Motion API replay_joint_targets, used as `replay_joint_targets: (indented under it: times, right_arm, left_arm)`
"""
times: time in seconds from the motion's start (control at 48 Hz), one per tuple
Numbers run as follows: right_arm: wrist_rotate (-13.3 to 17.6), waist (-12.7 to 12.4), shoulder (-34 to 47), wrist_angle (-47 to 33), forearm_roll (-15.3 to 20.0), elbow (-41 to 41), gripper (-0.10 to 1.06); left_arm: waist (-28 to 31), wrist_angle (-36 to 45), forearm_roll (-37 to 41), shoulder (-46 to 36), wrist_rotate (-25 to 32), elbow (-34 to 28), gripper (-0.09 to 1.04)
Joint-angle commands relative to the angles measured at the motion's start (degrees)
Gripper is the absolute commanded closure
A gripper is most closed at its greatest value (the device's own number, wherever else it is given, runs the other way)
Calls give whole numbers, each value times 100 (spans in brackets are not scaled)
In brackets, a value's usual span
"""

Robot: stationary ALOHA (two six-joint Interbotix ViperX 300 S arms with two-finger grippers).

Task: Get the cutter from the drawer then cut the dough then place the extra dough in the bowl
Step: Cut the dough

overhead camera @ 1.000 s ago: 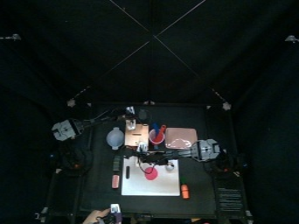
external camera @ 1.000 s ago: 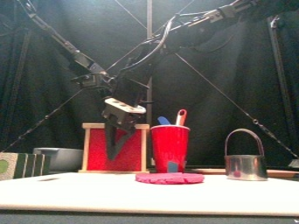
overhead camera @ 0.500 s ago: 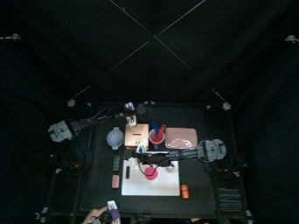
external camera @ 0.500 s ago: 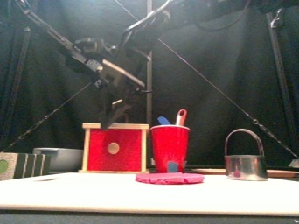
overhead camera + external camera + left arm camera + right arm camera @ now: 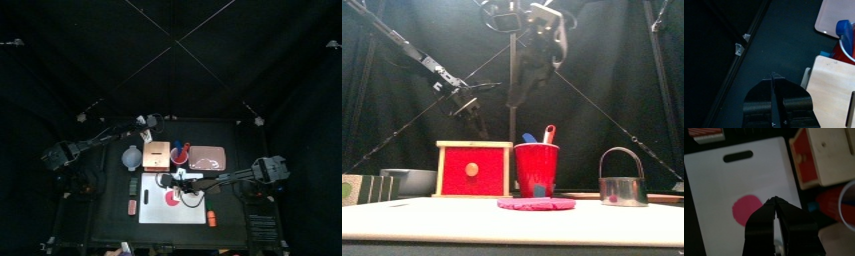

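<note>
A flat pink dough disc (image 5: 536,203) lies on the white cutting board (image 5: 189,210). The metal cutter (image 5: 621,185) with its wire handle stands to the right of the dough, near the board's back right corner. The wooden box (image 5: 156,155) shows its red drawer front (image 5: 472,168) flush. The blue-grey bowl (image 5: 131,157) sits left of the box. My left gripper (image 5: 773,76) is shut and empty, high behind the box (image 5: 473,112). My right gripper (image 5: 775,199) is shut and empty, hanging above the board near the dough (image 5: 747,210).
A red cup (image 5: 536,168) with a blue and a red knife stands right of the box, and the pink tray (image 5: 205,155) lies to the right of the cup. A small red thing (image 5: 131,207) lies left of the board.
My left gripper has risen. My right arm has drawn back and lifted, its gripper now high above the board.
</note>
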Motion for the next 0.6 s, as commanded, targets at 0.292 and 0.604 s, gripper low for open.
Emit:
replay_joint_targets:
  times: [0.292, 0.604]
  right_arm:
    - [501, -26, -1547, 35, 378, 1406, 36]
    - [483, 0, -1749, 141, 668, 1942, 2]
  left_arm:
    - [-1696, -2373, -659, -905, 0, 1046, 56]
    - [-3261, -3876, -1274, -1107, -18, 1679, 56]
